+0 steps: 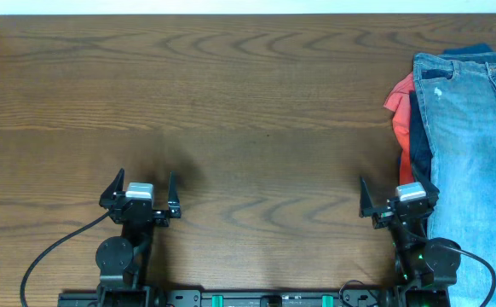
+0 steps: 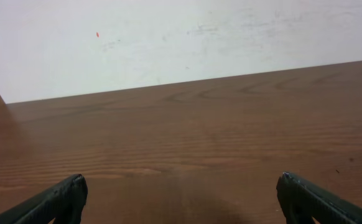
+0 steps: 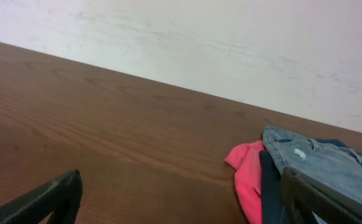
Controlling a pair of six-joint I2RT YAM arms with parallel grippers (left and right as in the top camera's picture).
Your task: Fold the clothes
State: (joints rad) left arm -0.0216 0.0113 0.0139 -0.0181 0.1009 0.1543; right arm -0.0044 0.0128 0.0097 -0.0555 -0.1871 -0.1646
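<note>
The clothes lie piled at the table's right edge. Light blue jeans (image 1: 474,145) with a small rip lie on top, running from the far edge toward the front. A coral-red garment (image 1: 400,107) and a navy one (image 1: 418,158) stick out from under their left side; the same jeans (image 3: 321,162), red garment (image 3: 249,177) and navy strip (image 3: 269,193) show in the right wrist view. My right gripper (image 1: 399,198) stands open at the front right, its right finger beside the pile, holding nothing. My left gripper (image 1: 140,193) stands open at the front left over bare wood, far from the clothes.
The brown wooden table (image 1: 248,102) stretches wide between and beyond the grippers. A white wall (image 2: 168,43) rises behind the table's far edge. Black cables (image 1: 52,251) run from the arm bases at the front.
</note>
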